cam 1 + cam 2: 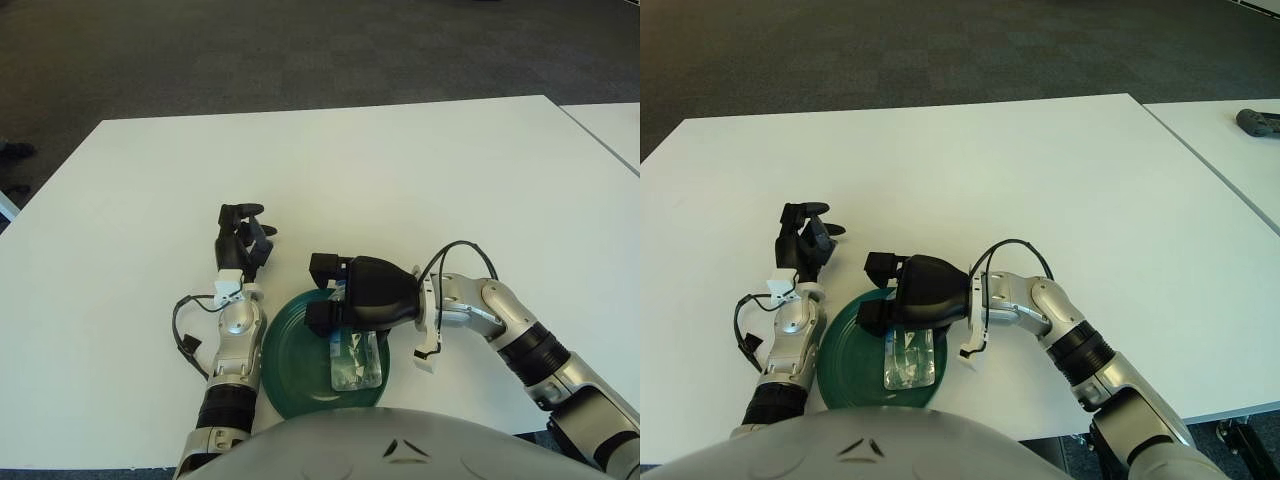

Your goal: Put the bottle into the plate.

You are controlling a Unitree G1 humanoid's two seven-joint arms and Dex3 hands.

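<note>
A clear plastic bottle (355, 362) lies lengthwise on the right half of the dark green plate (295, 360), near the table's front edge. My right hand (325, 292) reaches in from the right over the plate's far right rim. Its black fingers are shut on the bottle's upper end, where a bit of blue cap shows; the hand hides that end. My left hand (242, 235) shows just left of and beyond the plate, its dark fingers curled and holding nothing.
The white table (400, 170) stretches far ahead and to both sides. A second white table (615, 125) stands at the right with a narrow gap between, and a dark object (1260, 122) lies on it. Loose cables hang by both wrists.
</note>
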